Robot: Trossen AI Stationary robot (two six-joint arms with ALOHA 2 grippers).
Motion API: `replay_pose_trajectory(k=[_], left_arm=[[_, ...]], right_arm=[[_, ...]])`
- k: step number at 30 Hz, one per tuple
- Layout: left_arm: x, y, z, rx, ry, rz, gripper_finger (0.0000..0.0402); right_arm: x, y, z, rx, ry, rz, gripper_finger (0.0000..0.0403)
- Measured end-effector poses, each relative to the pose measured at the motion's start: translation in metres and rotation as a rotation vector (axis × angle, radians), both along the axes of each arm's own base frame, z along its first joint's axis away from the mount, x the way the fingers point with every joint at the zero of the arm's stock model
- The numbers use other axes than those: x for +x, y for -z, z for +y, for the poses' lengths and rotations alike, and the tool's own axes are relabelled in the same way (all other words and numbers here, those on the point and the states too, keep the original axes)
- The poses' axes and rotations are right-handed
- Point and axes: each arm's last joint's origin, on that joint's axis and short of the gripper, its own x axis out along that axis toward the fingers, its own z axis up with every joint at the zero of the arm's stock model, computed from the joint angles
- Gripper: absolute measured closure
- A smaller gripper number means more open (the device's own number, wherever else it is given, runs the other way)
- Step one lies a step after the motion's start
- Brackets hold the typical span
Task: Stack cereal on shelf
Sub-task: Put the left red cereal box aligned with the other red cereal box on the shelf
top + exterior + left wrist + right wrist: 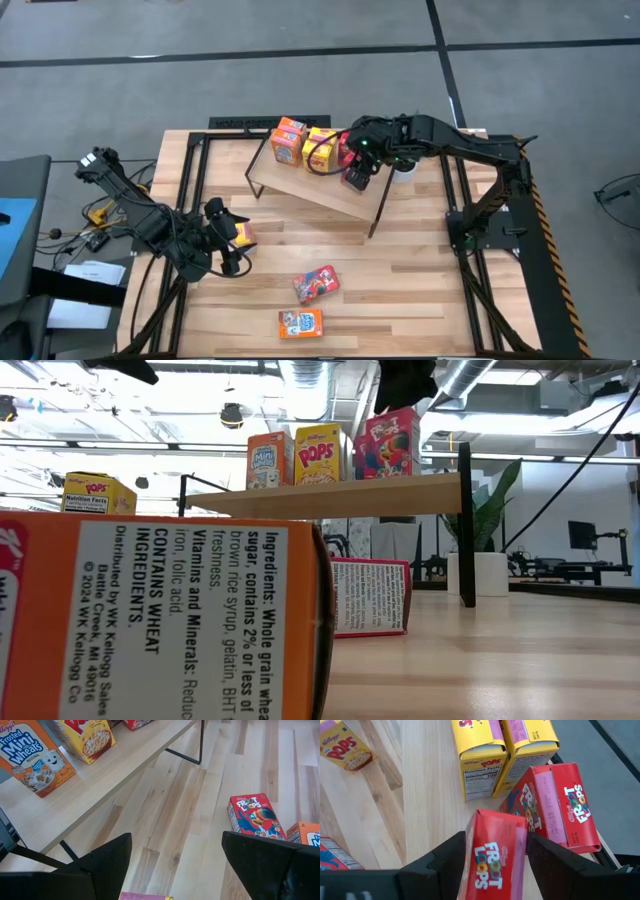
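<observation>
Far left on the table, the left gripper hangs high over the planks with its fingers spread wide apart and nothing between them; a yellow Pops box sits just beside it. Toward the middle front lie 2 more boxes, a red Froot Loops box and an orange Mini-Wheats box, both still off the shelf.

On the shelf stand an orange box and yellow boxes, with red ones at the right end. There the right gripper straddles a red Froot Loops carton, fingers at its 2 sides; the grip looks to be loosening, but I cannot tell whether the pads have let go. A second red carton leans just beside it.

To finish this placement well, the carton should rest flat on the board before the fingers part fully, then the gripper should rise straight up so it does not drag the carton or tip its leaning neighbour.
</observation>
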Motion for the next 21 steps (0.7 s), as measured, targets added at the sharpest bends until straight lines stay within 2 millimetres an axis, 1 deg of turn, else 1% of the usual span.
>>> replay_pose_trajectory(k=[3,6,11,14,17,19,21], left_arm=[[0.0,0.0,0.0,-0.003,-0.002,-0.001,0.0101],[0.0,0.0,0.0,-0.001,-0.001,-0.001,0.0101],[0.0,0.0,0.0,0.005,0.0,0.001,0.0101],[0.0,0.0,0.0,0.006,0.001,0.001,0.0101],[0.0,0.0,0.0,0.006,0.0,0.001,0.0101],[0.0,0.0,0.0,0.006,0.0,0.001,0.0101],[0.0,0.0,0.0,0.007,-0.002,-0.001,0.0101]], right_arm=[[0.0,0.0,0.001,-0.003,-0.005,0.001,0.0168],[-0.005,-0.006,0.004,-0.02,-0.005,-0.016,0.0168],[-0.021,-0.023,0.013,-0.075,0.0,-0.063,0.0169],[-0.037,-0.035,0.022,-0.109,0.007,-0.092,0.0177],[-0.056,-0.044,0.038,-0.123,0.025,-0.101,0.0213],[-0.064,-0.045,0.05,-0.136,0.037,-0.09,0.0256],[-0.071,-0.038,0.063,-0.153,0.048,-0.084,0.0309]])
